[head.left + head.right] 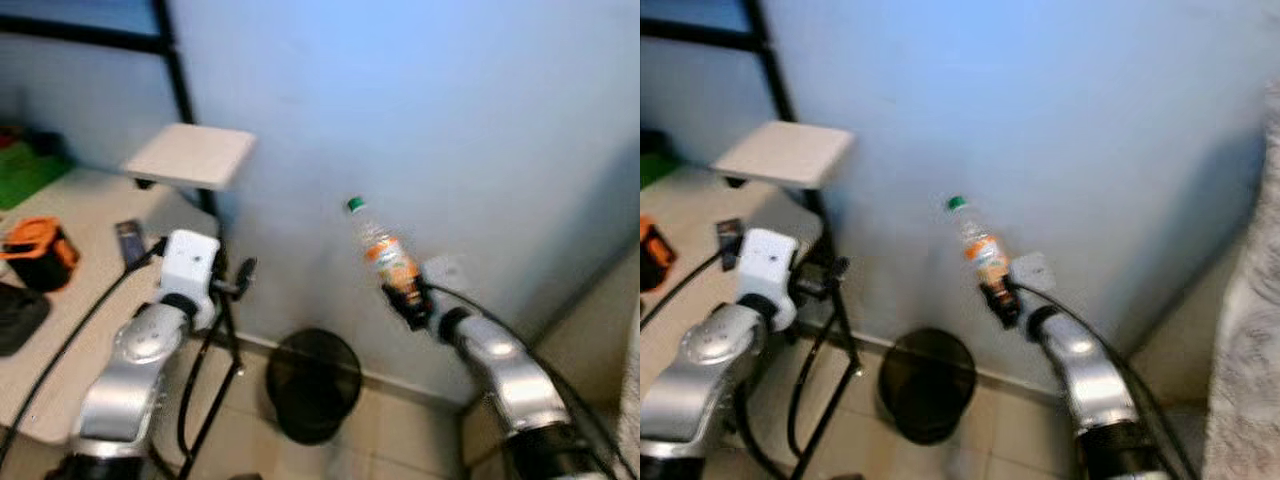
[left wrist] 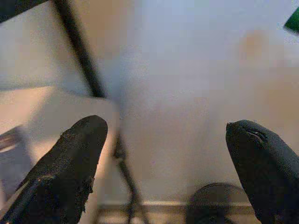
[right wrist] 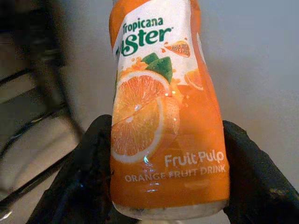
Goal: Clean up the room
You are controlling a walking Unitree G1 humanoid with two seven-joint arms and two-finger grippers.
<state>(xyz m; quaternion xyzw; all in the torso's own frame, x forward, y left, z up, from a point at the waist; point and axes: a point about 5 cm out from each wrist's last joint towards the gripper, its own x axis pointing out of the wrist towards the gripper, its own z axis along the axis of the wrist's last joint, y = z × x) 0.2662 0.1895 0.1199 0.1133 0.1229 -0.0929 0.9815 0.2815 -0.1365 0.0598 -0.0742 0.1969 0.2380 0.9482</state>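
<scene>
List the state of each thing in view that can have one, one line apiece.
orange drink bottle: capped, held up off the floor, tilted, gripped near its base
right gripper: shut on the bottle
left gripper: open, holding nothing
black waste bin: upright on the floor, open-topped, below the bottle
orange and black container: standing on the table

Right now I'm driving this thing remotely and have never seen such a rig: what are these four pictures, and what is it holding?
Two pictures come from the humanoid's head, looking down; two come from its wrists. The right tool is shut on an orange juice bottle with a green cap, held up before the pale blue wall. The left tool is open and holds nothing. A round black waste bin stands on the floor below. To the left is a beige table with an orange-and-black container.
</scene>
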